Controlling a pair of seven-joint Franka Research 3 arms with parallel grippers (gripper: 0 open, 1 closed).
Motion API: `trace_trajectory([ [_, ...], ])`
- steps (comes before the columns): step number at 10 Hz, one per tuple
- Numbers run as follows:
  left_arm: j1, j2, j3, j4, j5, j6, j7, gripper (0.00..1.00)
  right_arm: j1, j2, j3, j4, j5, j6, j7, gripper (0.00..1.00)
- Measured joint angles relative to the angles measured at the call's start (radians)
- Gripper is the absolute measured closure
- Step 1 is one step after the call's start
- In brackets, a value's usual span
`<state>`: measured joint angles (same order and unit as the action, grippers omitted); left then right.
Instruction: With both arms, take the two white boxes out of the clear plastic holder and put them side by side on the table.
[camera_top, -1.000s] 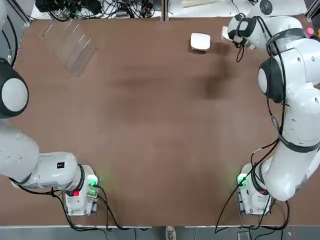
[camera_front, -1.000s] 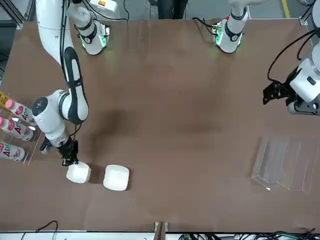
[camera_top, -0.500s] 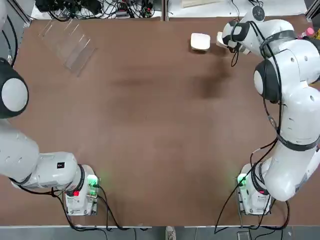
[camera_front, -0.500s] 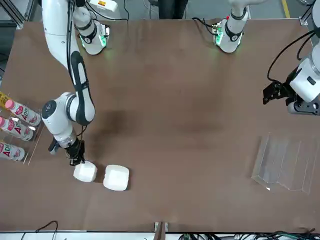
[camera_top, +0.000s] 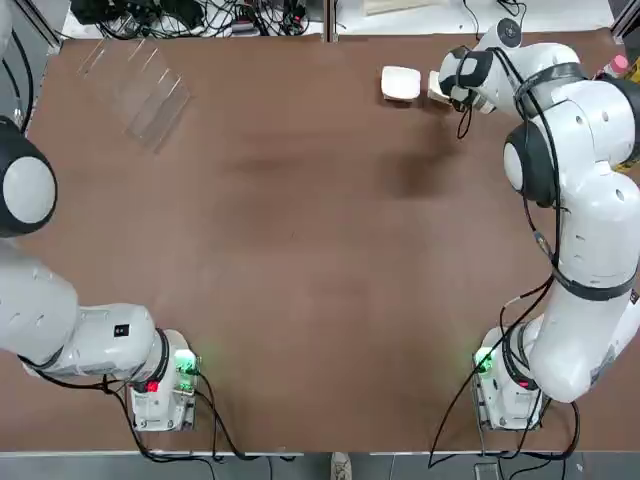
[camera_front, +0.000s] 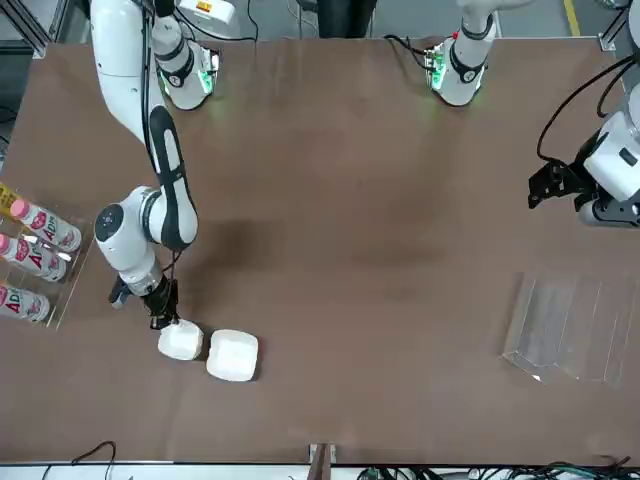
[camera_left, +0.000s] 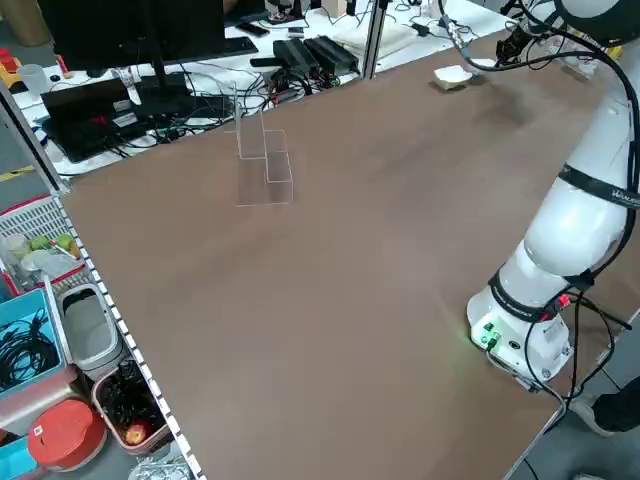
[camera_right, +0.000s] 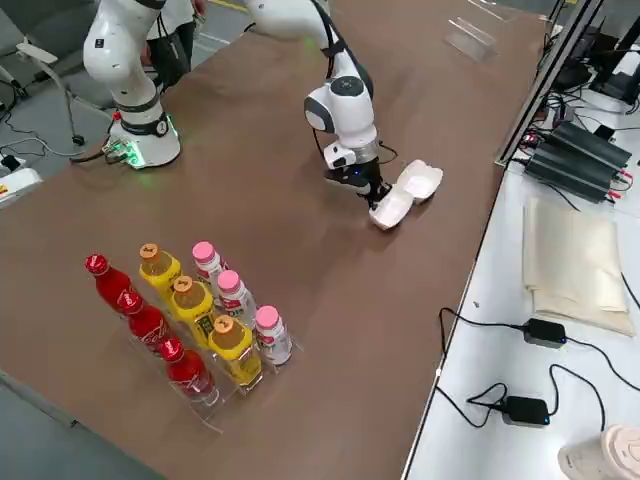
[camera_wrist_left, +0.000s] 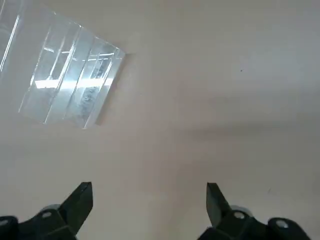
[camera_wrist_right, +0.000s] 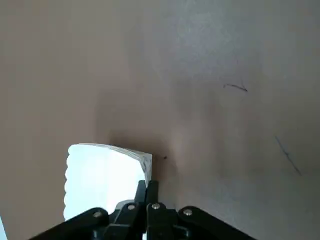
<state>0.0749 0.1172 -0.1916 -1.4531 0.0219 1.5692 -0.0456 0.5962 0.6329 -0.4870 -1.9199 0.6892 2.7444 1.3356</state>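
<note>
Two white boxes: one (camera_front: 233, 355) flat on worktop (camera_front: 380, 220), other (camera_front: 181, 342) pinched in my right end effector (camera_front: 164, 318), just beside. Careless release could knock them together. Left end effector (camera_wrist_left: 149, 205) wide, empty.

The right arm (camera_front: 150, 150) reaches far across the table, wrist bent down, and the right gripper (camera_front: 165, 318) sits low with its fingers pressed together — no gap shows. The left arm (camera_top: 40, 300) hangs back, its left gripper (camera_wrist_left: 149, 200) spread wide — nothing between the fingers.

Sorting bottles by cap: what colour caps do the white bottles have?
Pink caps, clearest in the right side view.
</note>
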Motion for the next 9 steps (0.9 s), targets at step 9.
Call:
trace_trajectory([
  [9,0.034,0.000,0.000,0.002,0.000,0.000,0.000,0.00,0.000,0.000,0.003,0.000,0.001,0.001,0.001,0.81],
])
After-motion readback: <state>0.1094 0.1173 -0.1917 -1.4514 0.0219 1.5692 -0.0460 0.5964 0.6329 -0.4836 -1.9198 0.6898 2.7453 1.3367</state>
